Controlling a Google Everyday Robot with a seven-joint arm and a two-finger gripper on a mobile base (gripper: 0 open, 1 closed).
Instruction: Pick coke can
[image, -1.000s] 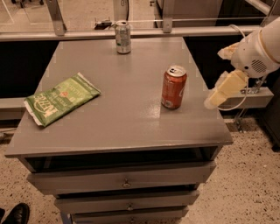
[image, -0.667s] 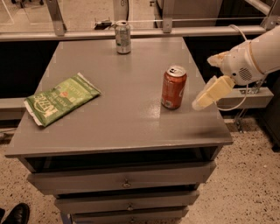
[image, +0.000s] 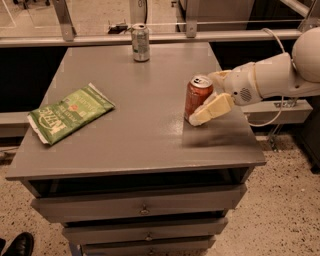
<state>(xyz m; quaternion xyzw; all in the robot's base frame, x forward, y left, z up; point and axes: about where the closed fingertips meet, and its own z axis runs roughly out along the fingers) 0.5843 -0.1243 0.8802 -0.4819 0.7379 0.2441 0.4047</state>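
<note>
The coke can (image: 196, 98), orange-red with a silver top and pull tab, stands upright on the right part of the grey table (image: 135, 125). My gripper (image: 204, 99) reaches in from the right at can height. Its cream near finger (image: 212, 109) lies along the can's front right side, and the far finger (image: 219, 76) shows behind the can's top. The jaws stand apart with the can between them. The can rests on the table.
A silver-green can (image: 140, 42) stands at the table's far edge. A green snack bag (image: 69, 112) lies flat at the left. A rail and glass panel run behind the table, drawers sit below, and a shoe (image: 17, 245) is at bottom left.
My gripper has moved left from beside the table's right edge to the coke can, and its fingers now straddle it. The can has not moved.
</note>
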